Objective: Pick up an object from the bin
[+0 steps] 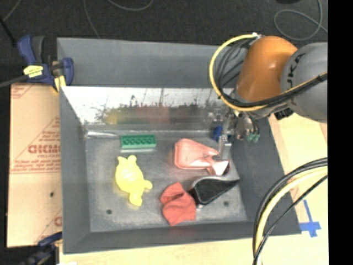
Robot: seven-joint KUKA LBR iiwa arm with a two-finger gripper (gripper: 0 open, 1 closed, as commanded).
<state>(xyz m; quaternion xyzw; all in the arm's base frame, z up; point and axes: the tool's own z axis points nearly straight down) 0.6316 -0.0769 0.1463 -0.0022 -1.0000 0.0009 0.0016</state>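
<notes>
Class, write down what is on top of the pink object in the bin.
The gripper hangs over the right end of the pink object, hiding that part; whether it touches cannot be told. Its other parts lie bare.

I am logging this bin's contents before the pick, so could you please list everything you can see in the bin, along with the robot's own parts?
Grey metal bin: one, grey, holds all the loose things.
Green toothed plastic block: one, green, floor's upper left.
Yellow soft animal-shaped toy: one, yellow, left, just below the block.
Pink soft folded thing: one, pink, middle right, beside the gripper.
Red crumpled cloth: one, red, lower middle, touching the black thing.
Black shoe-like thing: one, black with pale lining, lower right.
Gripper: one, grey metal, at the pink thing's right end.
Orange wrist cover: one, orange, upper right, ringed by cables.
</notes>
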